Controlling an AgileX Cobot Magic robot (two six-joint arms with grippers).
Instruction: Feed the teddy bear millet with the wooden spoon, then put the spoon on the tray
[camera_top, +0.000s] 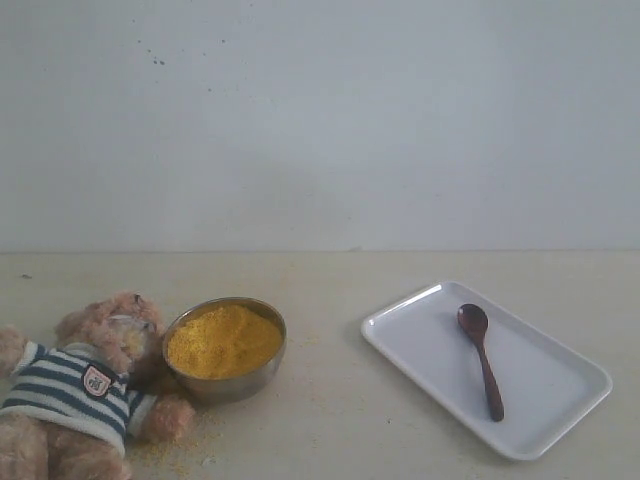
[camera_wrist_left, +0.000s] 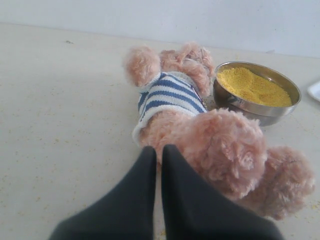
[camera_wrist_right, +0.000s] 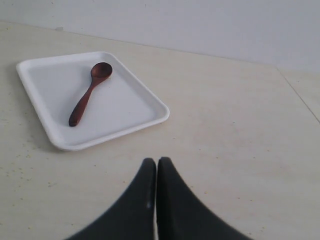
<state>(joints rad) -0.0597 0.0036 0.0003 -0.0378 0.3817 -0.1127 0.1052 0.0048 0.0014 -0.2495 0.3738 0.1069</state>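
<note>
Pale beige counter (camera_top: 330, 430) runs back to a plain white wall (camera_top: 320, 120). At the near left corner the teddy bear (camera_top: 85, 385) lies on its back, its legs cut off by the frame and its face hard to make out. Loose yellow grains (camera_top: 170, 447) dot the surface beside it. Just beside its head, a steel bowl (camera_top: 228, 389) holds the millet (camera_top: 222, 340). Toward the right edge, the wooden spoon (camera_top: 484, 368) lies on the tray (camera_top: 550, 385). Only the wrist views show the grippers: the left gripper (camera_wrist_left: 160, 152) is pressed together, empty, by the bear's leg; the right gripper (camera_wrist_right: 156, 162) is pressed together, empty, apart from the tray
</note>
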